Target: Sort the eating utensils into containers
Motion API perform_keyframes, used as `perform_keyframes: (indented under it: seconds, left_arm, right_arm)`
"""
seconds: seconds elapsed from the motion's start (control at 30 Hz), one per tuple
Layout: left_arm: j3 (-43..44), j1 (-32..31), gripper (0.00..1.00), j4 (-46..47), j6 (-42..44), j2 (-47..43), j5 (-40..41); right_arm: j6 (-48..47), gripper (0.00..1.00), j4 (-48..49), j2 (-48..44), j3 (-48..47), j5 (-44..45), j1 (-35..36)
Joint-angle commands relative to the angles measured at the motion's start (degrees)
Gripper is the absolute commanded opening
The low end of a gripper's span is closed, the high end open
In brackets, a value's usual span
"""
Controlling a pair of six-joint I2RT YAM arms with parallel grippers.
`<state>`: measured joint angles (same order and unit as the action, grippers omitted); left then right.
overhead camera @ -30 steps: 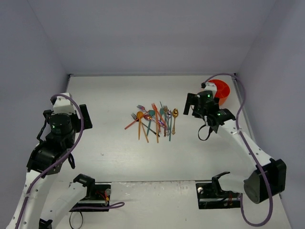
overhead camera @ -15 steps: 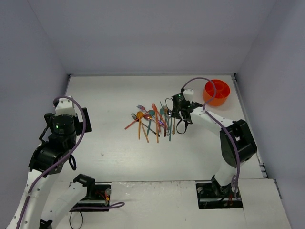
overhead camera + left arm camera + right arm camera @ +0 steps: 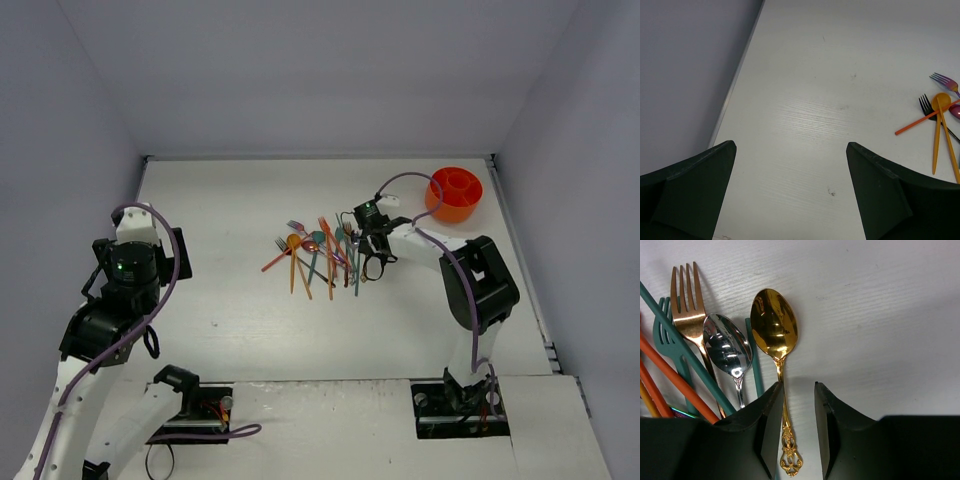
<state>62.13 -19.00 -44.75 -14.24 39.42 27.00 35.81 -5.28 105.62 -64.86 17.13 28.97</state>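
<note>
The right pincer (image 3: 799, 390) stands narrowly parted astride the gold spoon (image 3: 774, 325)'s handle, not clamped; the handle hugs the nine-o'clock finger. A silver spoon (image 3: 729, 347) lies just beside at ten o'clock, so an off-centre squeeze could skid the gold one across the worktop (image 3: 880, 300) or nip both. The orange holder (image 3: 455, 195) sits at two o'clock from the pile. The left pincer (image 3: 790, 145) hangs agape.

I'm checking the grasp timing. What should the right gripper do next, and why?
Probably close the right gripper: its fingers stand slightly apart astride the handle of the gold spoon, and the silver spoon lies outside that gap.
</note>
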Motion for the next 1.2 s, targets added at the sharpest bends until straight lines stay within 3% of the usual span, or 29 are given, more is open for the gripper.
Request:
perform_keyframes:
  seconds: [0.0, 0.6, 0.8, 0.87, 1.17]
  left_arm:
    - [1.06, -0.07, 0.91, 0.89, -1.05, 0.75, -0.19]
    - [0.45, -0.07, 0.91, -0.61, -2.2, 0.39, -1.61]
    - [0.1, -0.11, 0.91, -0.78, -2.42, 0.08, -1.73]
    - [0.08, -0.08, 0.91, -0.76, -2.46, -0.14, -1.78]
    - [-0.85, -0.07, 0.91, -0.6, -2.55, -1.17, -1.17]
  right_arm:
    - [1.02, 0.27, 2.03, 0.19, -2.9, 0.28, 0.47]
    - [1.37, 0.21, 3.17, 3.03, -2.55, 1.18, 0.91]
    - [1.28, 0.08, 3.08, 3.32, -2.15, 3.1, 0.91]
    - [0.72, 0.0, 3.08, 2.47, -2.01, 4.07, 0.8]
    - [-6.41, 0.0, 3.25, -8.67, -2.1, 9.68, -1.81]
